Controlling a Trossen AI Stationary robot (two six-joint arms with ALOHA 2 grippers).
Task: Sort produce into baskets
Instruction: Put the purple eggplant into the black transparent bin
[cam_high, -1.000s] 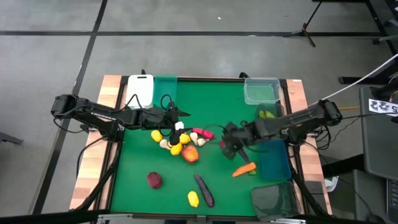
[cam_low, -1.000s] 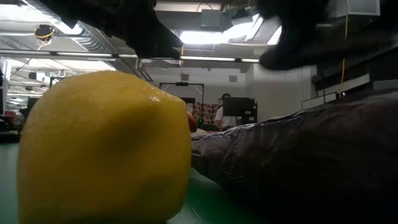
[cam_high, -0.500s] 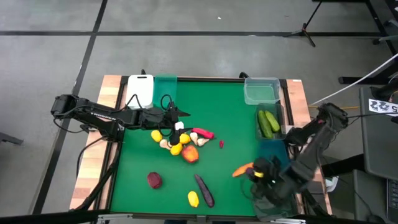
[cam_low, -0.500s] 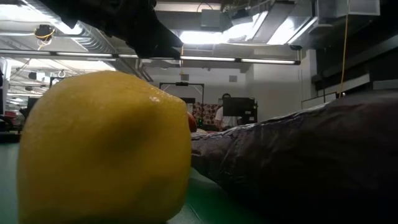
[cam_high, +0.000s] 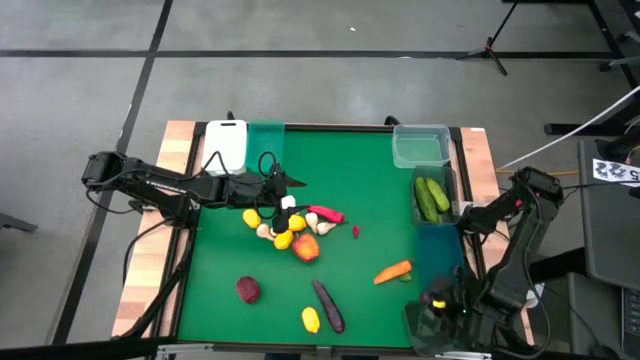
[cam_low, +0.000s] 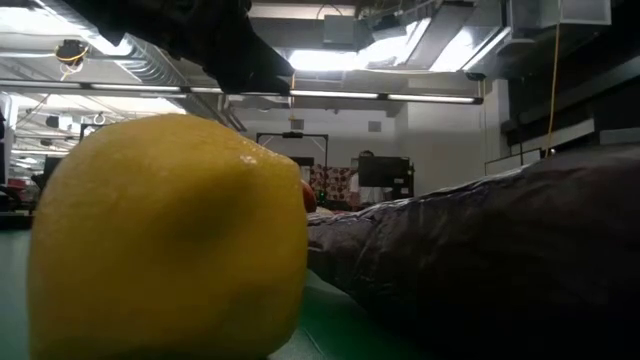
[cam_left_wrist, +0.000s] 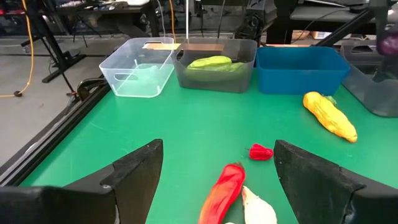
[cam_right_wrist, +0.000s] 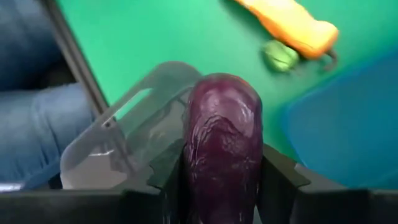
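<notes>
We see the right gripper (cam_right_wrist: 221, 186) with fingers clamped on a purple eggplant (cam_right_wrist: 222, 143) over the grey basket (cam_right_wrist: 124, 146); left gripper (cam_left_wrist: 217, 186), fingers spread, waits by the produce pile (cam_high: 285, 228), far from that basket.

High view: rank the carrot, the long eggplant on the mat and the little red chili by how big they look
1. long eggplant, well ahead of
2. carrot; the eggplant looks clearly longer, so that order is sure.
3. little red chili, clearly the smallest.
</notes>
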